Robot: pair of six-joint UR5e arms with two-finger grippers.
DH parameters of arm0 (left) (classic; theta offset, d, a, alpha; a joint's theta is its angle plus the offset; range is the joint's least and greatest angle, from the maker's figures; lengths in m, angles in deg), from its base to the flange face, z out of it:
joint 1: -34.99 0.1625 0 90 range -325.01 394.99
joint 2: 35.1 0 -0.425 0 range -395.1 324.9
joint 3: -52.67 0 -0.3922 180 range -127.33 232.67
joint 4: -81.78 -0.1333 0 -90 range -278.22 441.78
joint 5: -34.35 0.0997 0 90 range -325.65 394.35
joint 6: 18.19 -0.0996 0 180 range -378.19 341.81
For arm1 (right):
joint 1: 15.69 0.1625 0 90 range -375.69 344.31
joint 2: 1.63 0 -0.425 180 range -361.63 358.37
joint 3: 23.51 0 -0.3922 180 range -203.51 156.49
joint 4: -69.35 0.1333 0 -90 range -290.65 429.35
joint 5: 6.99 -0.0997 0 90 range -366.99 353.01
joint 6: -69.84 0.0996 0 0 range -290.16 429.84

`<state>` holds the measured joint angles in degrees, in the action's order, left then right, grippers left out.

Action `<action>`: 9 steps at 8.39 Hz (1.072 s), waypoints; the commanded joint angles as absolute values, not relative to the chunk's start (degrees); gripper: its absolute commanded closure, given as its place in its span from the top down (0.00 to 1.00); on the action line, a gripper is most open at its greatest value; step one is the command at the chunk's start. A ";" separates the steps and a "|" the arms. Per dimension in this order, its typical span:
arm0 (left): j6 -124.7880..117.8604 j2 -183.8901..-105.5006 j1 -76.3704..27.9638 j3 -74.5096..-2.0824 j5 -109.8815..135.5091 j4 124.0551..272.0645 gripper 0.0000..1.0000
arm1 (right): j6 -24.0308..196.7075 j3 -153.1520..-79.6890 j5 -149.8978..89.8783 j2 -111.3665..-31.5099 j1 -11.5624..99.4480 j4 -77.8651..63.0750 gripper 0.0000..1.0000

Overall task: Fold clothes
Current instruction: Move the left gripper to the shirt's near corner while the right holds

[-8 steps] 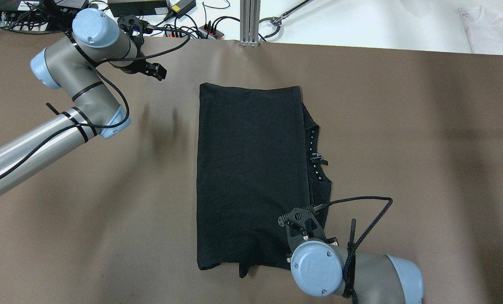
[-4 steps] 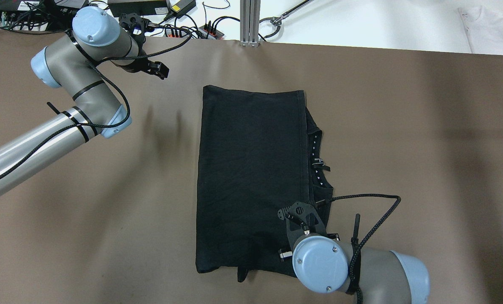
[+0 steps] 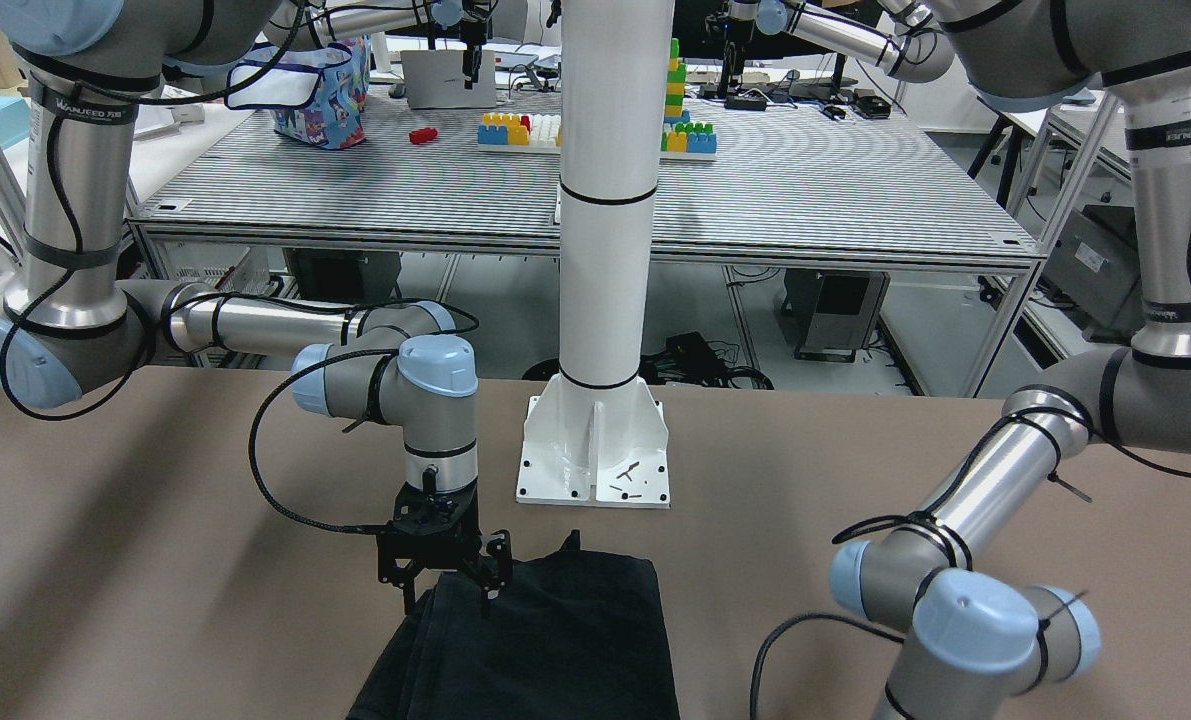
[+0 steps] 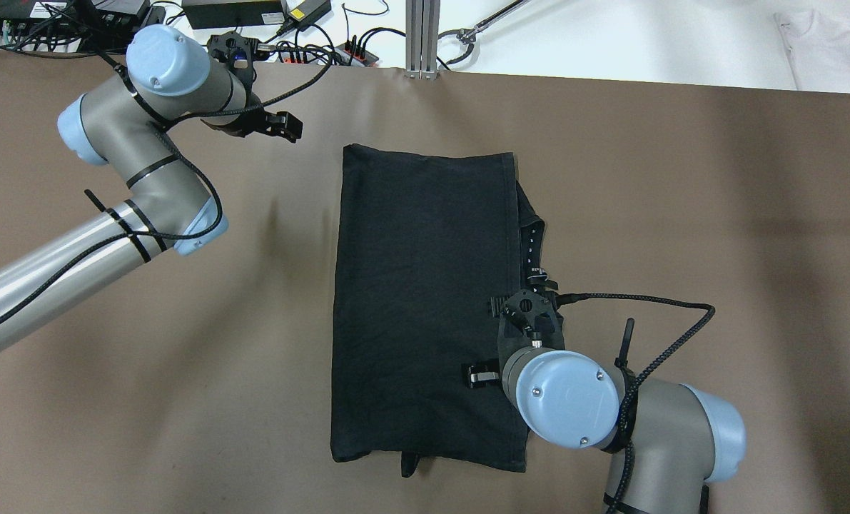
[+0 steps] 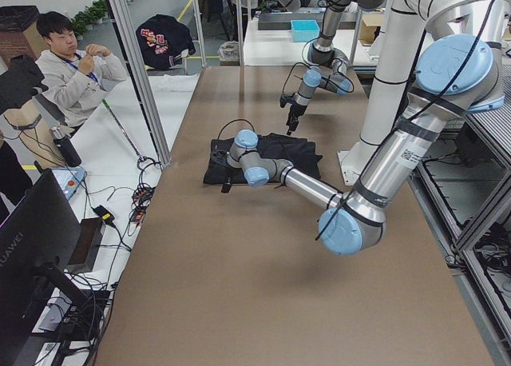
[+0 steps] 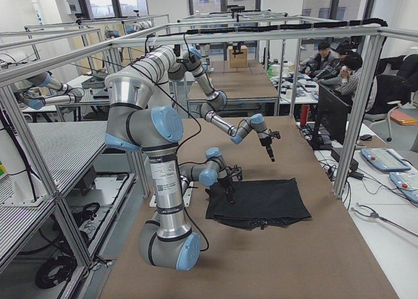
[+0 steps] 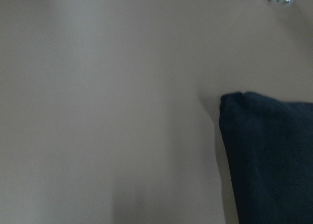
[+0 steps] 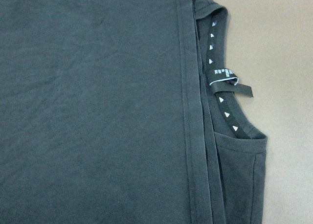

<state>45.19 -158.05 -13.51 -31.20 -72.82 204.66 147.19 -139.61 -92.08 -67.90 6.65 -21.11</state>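
A black garment (image 4: 425, 300) lies folded into a long rectangle on the brown table (image 4: 681, 214). It also shows in the front view (image 3: 555, 640) and both wrist views (image 7: 269, 155) (image 8: 98, 111). Its collar with a small label (image 8: 226, 82) peeks out along the fold's right edge (image 4: 535, 250). My right gripper (image 3: 446, 598) hangs open and empty just above that edge, about halfway along it. My left gripper (image 4: 287, 128) hovers to the left of the garment's far left corner, apart from it, and is open and empty.
The robot's white pedestal (image 3: 595, 440) stands at the table's near edge. Cables and power bricks (image 4: 289, 28) lie beyond the far edge. A white cloth (image 4: 831, 43) lies on the white bench at the far right. An operator (image 5: 72, 70) sits beyond the table.
My right gripper has moved from the garment's near right corner forward along its right edge. The near right corner now lies flat. My left gripper has drifted slightly right.
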 commanded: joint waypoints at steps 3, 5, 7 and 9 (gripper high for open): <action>70.34 -135.76 2.07 -59.61 -63.25 204.74 1.00 | 160.25 -139.44 -91.63 -68.51 6.99 -16.96 0.93; 79.49 -134.59 13.93 -60.44 -52.02 204.74 1.00 | 161.77 -139.44 -89.79 -69.04 6.73 -16.78 0.94; 84.09 -136.16 23.44 -60.09 -45.05 204.74 1.00 | 161.68 -139.44 -89.52 -69.13 6.64 -16.78 0.94; 86.74 -140.55 26.02 -58.78 -43.09 204.48 1.00 | 161.51 -139.35 -89.52 -69.13 6.55 -16.78 0.94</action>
